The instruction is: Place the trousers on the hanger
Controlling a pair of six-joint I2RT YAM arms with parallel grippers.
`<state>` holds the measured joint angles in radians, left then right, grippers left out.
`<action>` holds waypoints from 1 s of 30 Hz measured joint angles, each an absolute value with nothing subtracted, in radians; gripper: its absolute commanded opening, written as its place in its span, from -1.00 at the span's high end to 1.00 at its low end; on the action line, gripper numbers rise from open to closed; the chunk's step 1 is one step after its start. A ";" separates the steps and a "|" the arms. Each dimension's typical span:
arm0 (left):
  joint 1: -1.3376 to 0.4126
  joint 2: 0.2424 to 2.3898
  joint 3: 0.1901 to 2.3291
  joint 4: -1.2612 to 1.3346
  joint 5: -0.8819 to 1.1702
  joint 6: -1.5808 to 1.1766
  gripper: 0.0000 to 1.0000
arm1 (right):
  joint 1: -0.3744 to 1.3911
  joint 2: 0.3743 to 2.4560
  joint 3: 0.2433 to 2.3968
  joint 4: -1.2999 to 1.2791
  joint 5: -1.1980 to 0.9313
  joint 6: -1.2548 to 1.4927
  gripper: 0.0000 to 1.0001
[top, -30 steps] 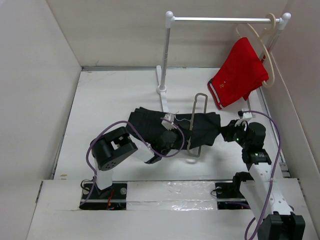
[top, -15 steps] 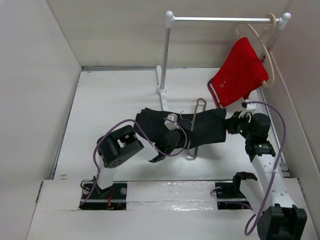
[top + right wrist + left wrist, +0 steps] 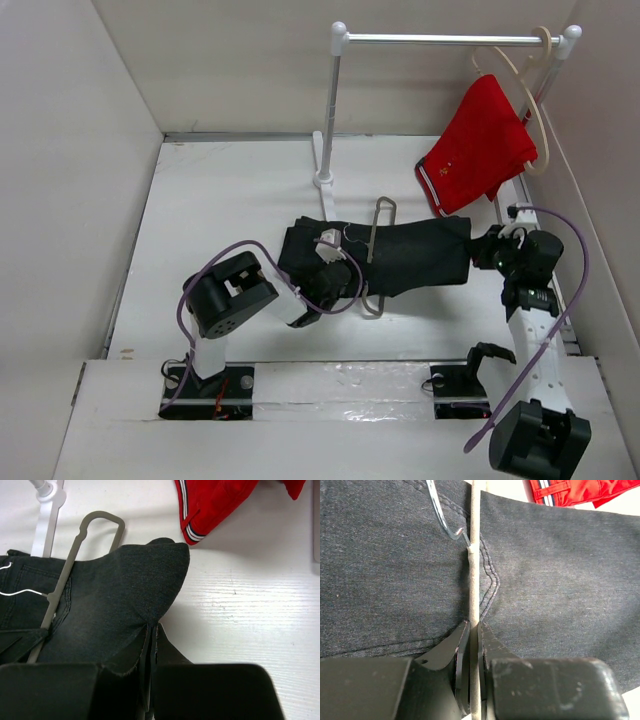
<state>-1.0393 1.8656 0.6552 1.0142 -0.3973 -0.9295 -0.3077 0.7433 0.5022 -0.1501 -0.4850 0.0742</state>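
On the white table [image 3: 230, 200], by count: 1 pair of black trousers [image 3: 415, 258], 1 grey metal hanger [image 3: 371, 250], 1 pair of red shorts [image 3: 480, 150] on 1 cream hanger [image 3: 537, 120], 1 clothes rack [image 3: 450, 40], and 2 arms w/ 1 gripper each.

The trousers lie at the table's middle with their right end held up, stretched left to right. The grey hanger lies across them, hook pointing to the left. One side of its loop is on top of the fabric. In the right wrist view the other side goes out of sight at the fabric's edge.

The left gripper [image 3: 472, 627] is clenched on the hanger's thin rod, over the seam of the trousers. The right gripper [image 3: 151, 627] is clenched on the trousers' right end, w/ fabric pinched between the fingers.

Edges: the trousers' right end is near the table's right side, and the shorts' hem hangs over the far right corner. The rack's left foot is just beyond the trousers' far edge. Open room is at the far left part of the table and between the trousers and the near edge.

Vs. the earlier frame: the right gripper is further to the right and the trousers are pulled longer and flatter. The hanger's far end sits more to the left.
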 measured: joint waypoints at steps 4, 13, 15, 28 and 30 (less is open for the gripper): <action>-1.039 1.863 0.654 1.005 -0.406 -0.925 1.00 | -0.313 0.777 0.471 -0.102 -0.484 0.068 1.00; -1.036 1.824 0.648 0.944 -0.435 -0.908 1.00 | -0.316 0.809 0.431 -0.083 -0.453 0.076 1.00; -1.035 1.824 0.648 0.942 -0.435 -0.907 1.00 | -0.316 0.793 0.431 -0.084 -0.454 0.079 1.00; -1.027 1.816 0.651 0.916 -0.434 -0.894 1.00 | -0.328 0.725 0.447 -0.155 -0.448 0.083 1.00; -1.024 1.812 0.651 0.915 -0.430 -0.894 1.00 | -0.328 0.715 0.452 -0.157 -0.452 0.083 1.00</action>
